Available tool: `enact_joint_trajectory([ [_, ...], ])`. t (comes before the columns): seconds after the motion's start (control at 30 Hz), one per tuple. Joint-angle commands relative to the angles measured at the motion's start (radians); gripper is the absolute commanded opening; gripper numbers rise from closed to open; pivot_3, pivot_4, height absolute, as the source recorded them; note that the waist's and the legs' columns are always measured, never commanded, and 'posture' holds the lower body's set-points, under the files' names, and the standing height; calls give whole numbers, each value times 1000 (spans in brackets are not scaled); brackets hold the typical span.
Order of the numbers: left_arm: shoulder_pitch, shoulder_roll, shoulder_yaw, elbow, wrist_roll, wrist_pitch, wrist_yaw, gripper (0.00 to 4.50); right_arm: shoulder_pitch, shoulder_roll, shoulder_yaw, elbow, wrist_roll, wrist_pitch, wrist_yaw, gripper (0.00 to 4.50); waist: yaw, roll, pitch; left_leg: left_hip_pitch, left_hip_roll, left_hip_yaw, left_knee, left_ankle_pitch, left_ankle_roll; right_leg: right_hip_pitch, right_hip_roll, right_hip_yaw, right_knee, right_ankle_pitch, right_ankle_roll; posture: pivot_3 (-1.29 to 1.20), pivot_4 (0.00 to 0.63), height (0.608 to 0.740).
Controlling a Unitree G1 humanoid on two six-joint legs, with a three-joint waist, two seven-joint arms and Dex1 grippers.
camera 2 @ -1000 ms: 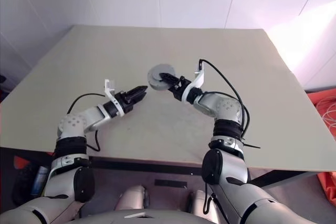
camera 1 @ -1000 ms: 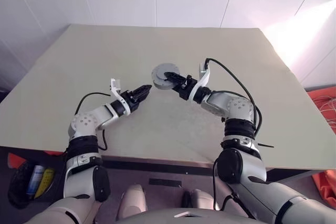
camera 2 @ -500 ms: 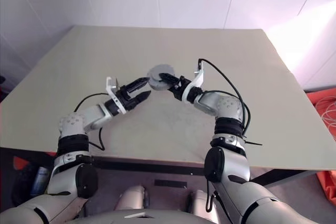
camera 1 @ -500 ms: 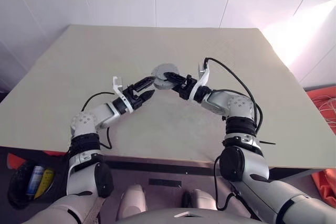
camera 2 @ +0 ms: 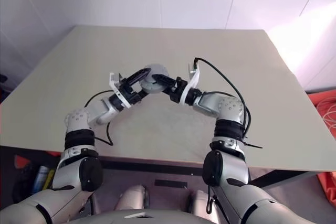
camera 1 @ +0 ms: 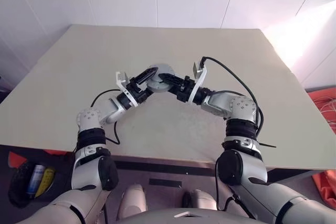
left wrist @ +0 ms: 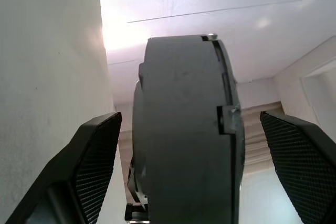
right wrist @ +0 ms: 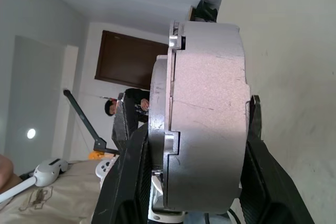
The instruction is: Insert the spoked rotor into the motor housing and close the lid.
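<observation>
The short round silver-grey metal motor housing [camera 1: 159, 77] is held above the beige desk [camera 1: 210, 129], clamped in the right gripper [camera 1: 169, 81] fingers. The left gripper [camera 1: 140, 81] fingers straddle it, spread wide: apparently a handover; next they must close squarely.

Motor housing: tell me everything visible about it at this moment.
The motor housing is a short round silver-grey metal cup with a stepped, notched rim. It is held off the table, level, clamped across its flat faces by the right gripper. The left gripper straddles it with open fingers, not touching.
</observation>
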Motion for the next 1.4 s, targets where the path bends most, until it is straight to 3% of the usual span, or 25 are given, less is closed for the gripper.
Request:
enact_joint_trajectory([
  [0.03,-23,12,2,-20,-30,-12,-31,4484,-14,3,5,-61,47,-1,14,2075,2,0,0,0,0,0,0,0,0,0,0,0,0,0,0,0,0,740],
  [0.23,-26,23,-4,-6,-16,-43,-51,4484,-19,-7,8,-49,44,-11,15,2075,3,0,0,0,0,0,0,0,0,0,0,0,0,0,1,0,0,740],
  [0.33,-27,25,-7,2,-8,-60,-54,3867,-20,-9,8,-46,43,-15,14,2075,3,0,0,0,0,0,1,0,0,0,0,0,0,0,1,0,0,740],
  [0.5,-30,34,-10,17,-8,-65,-69,2233,-20,-11,10,-44,44,-23,9,2075,3,0,0,0,0,0,1,0,0,0,0,0,0,0,1,0,0,740],
  [0.53,-30,36,-10,20,-8,-65,-72,2122,-20,-11,10,-44,45,-24,9,2075,3,0,0,0,0,0,1,0,0,0,0,0,0,0,1,0,0,740],
  [0.9,-30,50,-23,41,15,-74,-106,2124,9,-43,96,-85,-17,-92,85,2075,3,0,0,0,0,0,2,0,0,0,0,0,2,0,1,0,0,740],
  [1.13,-31,48,-27,42,28,-91,-117,2124,5,-54,145,-65,-121,-219,62,4333,3,0,0,1,0,-1,5,0,0,0,0,0,7,0,0,0,0,740],
  [1.4,-15,39,-21,-22,92,-256,-109,2124,-6,-78,125,22,-210,-370,30,4333,2,0,0,2,0,-1,6,1,-2,0,-1,1,10,-2,-3,0,0,740],
])
